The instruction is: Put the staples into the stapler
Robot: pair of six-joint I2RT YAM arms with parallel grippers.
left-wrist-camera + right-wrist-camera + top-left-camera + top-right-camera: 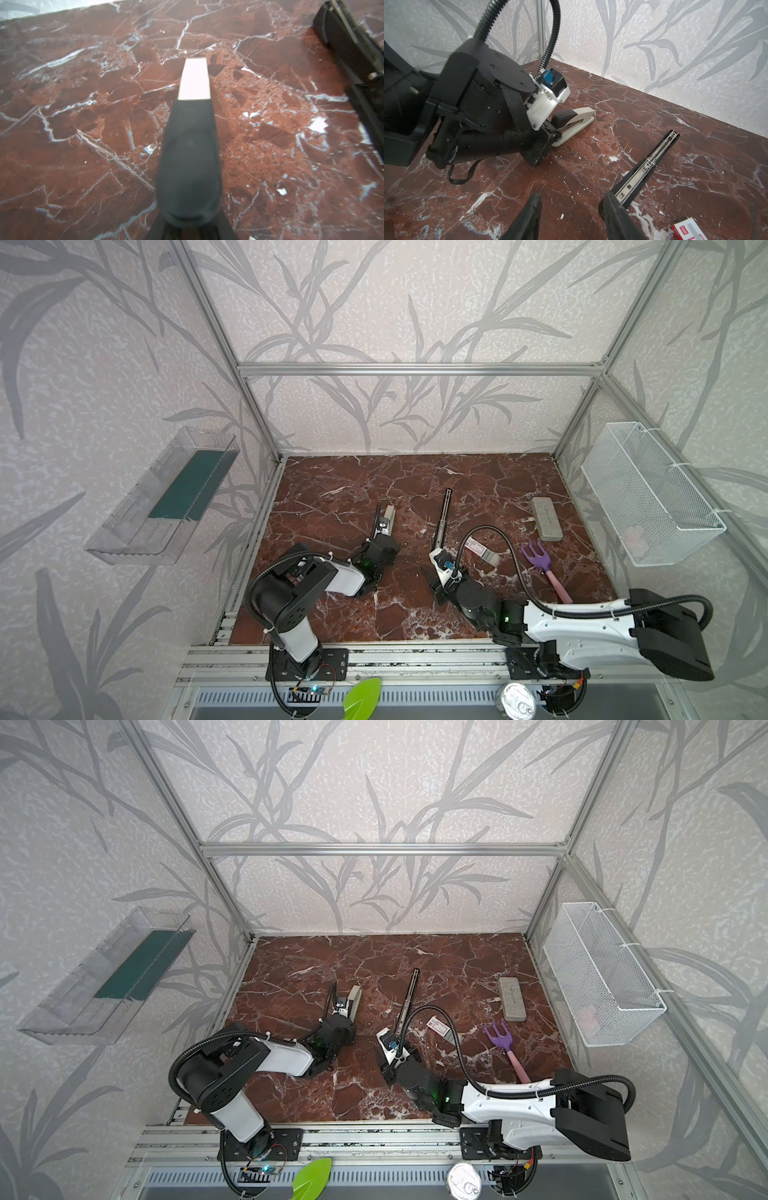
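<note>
The left claw (190, 227) straddled the near end of the stapler (579, 118); whether it pinched could not be told. The right claw (572, 196) stood open, one finger (614, 209) by a black rail (652, 164). The staples (481, 550) lay just right of that rail.

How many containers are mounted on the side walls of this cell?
2. A clear plastic tray hangs at the left of both top views, and a white wire basket hangs at the right. No other one shows; none seems hidden.
</note>
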